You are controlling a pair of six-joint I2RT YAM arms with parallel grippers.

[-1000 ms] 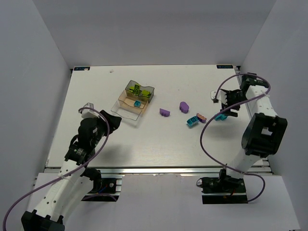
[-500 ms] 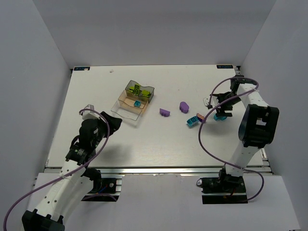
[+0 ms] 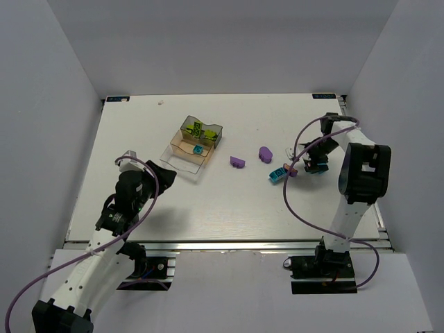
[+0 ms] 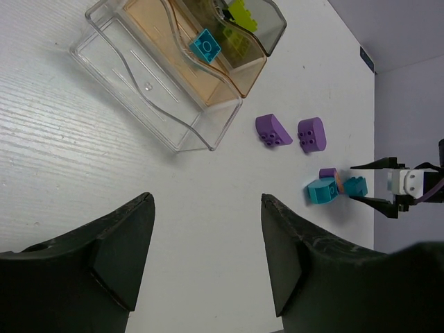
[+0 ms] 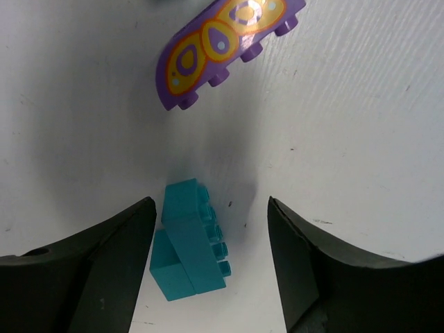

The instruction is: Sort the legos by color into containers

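1. My left gripper hovers above the white table, close to the trays; its jaws stand moderately apart with only bare table between them; it holds nothing.
2. My right gripper is low over the right side of the table, jaws spread wide; a cyan brick sits between them, studs facing sideways; it is close against one finger with a plain gap to the other, so it is straddled but not clamped.
3. Just past that brick lies a printed purple piece, curved, with orange and yellow ovals on it; a second cyan brick lies just beside it, on the side towards the trays.
4. Two plain purple bricks lie near each other, not touching, on open table between the trays and the right gripper.
5. Three trays adjoin in a row on the left half of the table; the clear tray is nearest my left gripper; the orange tray is in the middle and holds a third cyan brick; the grey tray is farthest and holds lime green bricks; how many I cannot tell.
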